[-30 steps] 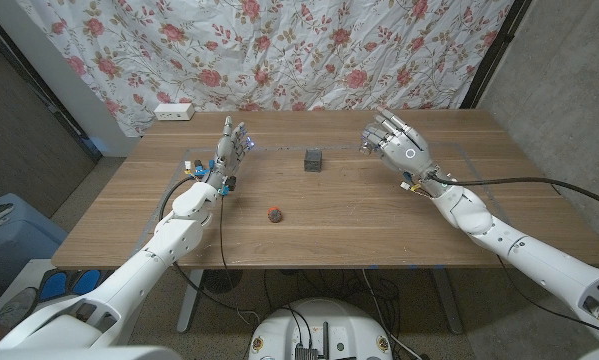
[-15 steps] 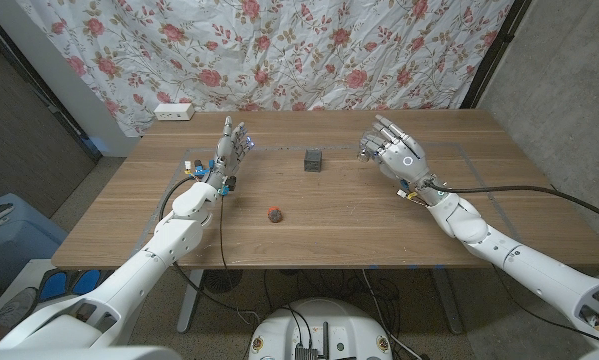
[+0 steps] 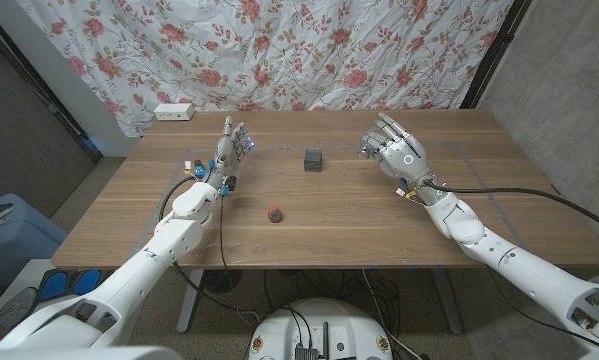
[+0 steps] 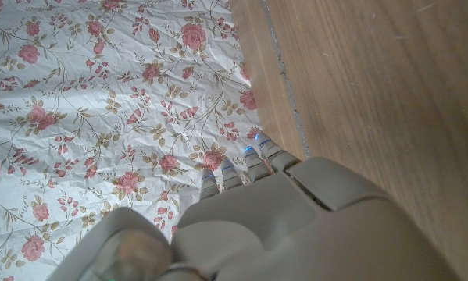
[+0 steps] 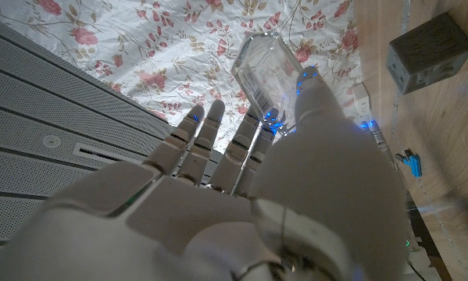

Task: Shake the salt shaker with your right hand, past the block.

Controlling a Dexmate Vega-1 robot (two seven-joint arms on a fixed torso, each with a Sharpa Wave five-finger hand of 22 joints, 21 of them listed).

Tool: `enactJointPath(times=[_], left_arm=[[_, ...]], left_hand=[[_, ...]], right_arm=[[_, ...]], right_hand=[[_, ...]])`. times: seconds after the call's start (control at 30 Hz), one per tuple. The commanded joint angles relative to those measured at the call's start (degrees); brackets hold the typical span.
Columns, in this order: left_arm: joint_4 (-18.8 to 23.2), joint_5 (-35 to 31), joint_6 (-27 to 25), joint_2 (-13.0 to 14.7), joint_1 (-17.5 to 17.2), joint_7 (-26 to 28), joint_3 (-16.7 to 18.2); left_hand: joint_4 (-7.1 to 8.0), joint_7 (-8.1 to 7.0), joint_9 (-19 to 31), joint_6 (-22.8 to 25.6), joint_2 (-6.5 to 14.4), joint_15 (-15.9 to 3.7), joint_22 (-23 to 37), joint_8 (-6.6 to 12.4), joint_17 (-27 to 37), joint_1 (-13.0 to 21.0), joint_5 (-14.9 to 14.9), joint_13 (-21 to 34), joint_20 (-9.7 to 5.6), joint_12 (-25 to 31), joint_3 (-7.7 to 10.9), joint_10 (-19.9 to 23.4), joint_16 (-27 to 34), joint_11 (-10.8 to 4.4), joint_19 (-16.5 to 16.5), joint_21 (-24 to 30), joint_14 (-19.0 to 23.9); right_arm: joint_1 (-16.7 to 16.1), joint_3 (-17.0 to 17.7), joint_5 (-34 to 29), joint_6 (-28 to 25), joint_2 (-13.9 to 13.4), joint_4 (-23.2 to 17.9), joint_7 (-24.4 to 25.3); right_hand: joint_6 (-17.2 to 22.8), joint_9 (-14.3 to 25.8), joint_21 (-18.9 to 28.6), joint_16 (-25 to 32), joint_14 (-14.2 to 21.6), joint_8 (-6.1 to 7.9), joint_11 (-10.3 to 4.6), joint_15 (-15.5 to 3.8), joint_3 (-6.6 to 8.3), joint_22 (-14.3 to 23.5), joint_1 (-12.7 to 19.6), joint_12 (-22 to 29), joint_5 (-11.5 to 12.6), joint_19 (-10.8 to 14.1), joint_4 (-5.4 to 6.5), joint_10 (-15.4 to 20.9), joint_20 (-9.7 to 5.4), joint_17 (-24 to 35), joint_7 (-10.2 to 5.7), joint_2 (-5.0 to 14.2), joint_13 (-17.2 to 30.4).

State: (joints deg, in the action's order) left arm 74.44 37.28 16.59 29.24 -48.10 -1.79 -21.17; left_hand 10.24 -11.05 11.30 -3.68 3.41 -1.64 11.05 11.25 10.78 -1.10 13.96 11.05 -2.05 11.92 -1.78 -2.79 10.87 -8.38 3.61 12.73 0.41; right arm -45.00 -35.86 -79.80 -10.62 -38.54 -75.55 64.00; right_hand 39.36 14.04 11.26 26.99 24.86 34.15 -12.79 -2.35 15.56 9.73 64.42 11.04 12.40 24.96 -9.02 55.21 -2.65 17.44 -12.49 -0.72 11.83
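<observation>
Head view: wooden table (image 3: 329,215), floral curtain (image 3: 279,50) behind, white power strip (image 3: 174,111) at far-left edge. Dark block (image 3: 313,158) mid-table, small red obj (image 3: 274,213) nearer. R hand (image 3: 397,150) raised right of block, pinching clear salt shaker (image 5: 266,74). L hand (image 3: 229,152) upright, fingers apart, holding nothing.

The head camera looks down over the table (image 3: 329,215); both close wrist cameras apparently share its floral curtain (image 3: 279,50).
</observation>
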Motion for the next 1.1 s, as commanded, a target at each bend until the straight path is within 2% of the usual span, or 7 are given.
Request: enactJointPath(times=[0.03,0.33,0.77,1.1], left_arm=[[0.0,0.0,0.0,0.0,0.0,0.0,0.0],[0.0,0.0,0.0,0.0,0.0,0.0,0.0],[0.0,0.0,0.0,0.0,0.0,0.0,0.0],[0.0,0.0,0.0,0.0,0.0,0.0,0.0]], left_hand=[[0.43,-0.45,0.3,0.1,5.8,-6.00,0.3,0.21,0.3,0.0,0.2,0.2,-1.39,0.2,-0.02,0.0,0.3,-0.54,0.3,0.3,0.1],[0.43,-0.46,0.3,0.2,5.8,-6.02,0.3,0.26,0.3,0.0,0.2,0.2,-1.36,0.2,-0.02,-0.1,0.3,-0.61,0.3,0.3,0.1],[0.43,-0.42,0.3,0.2,5.8,-6.05,0.3,0.25,0.3,0.0,0.2,0.2,-1.36,0.2,-0.02,-0.1,0.3,-0.59,0.3,0.3,0.1],[0.43,-0.48,0.3,0.2,5.8,-6.09,0.3,0.26,0.3,0.0,0.2,0.2,-1.36,0.2,-0.02,0.0,0.3,-0.58,0.3,0.3,0.1]], right_arm=[[-0.8,5.8,-2.4,0.5,4.0,0.3,0.0],[-0.9,9.2,-3.7,0.2,6.8,0.4,0.0],[-1.4,11.7,-4.2,-1.0,9.7,0.8,0.0],[-1.6,12.6,-4.6,-1.3,10.6,1.1,0.0]], right_hand=[[-0.2,0.2,0.1,0.5,-0.2,0.43,-0.08,-9.01,-0.12,0.3,0.6,0.3,-0.2,-0.1,0.05,-0.4,-0.88,0.2,-0.14,1.33,0.3],[-0.2,0.2,0.1,0.6,-0.1,0.54,-0.08,-8.94,-0.29,0.3,0.5,0.4,-0.3,-0.1,0.17,-0.3,-0.89,0.3,-0.14,1.47,0.5],[-0.3,0.3,0.1,0.8,-0.2,0.68,-0.08,-9.12,-0.45,0.3,0.6,0.4,-0.5,-0.1,0.15,-0.5,-0.96,0.4,-0.14,1.67,0.4],[-0.4,0.4,0.2,0.8,-0.3,0.78,-0.08,-9.00,-0.65,0.3,0.5,0.4,-0.7,-0.2,0.21,-0.6,-0.92,0.4,-0.13,1.77,0.4]])
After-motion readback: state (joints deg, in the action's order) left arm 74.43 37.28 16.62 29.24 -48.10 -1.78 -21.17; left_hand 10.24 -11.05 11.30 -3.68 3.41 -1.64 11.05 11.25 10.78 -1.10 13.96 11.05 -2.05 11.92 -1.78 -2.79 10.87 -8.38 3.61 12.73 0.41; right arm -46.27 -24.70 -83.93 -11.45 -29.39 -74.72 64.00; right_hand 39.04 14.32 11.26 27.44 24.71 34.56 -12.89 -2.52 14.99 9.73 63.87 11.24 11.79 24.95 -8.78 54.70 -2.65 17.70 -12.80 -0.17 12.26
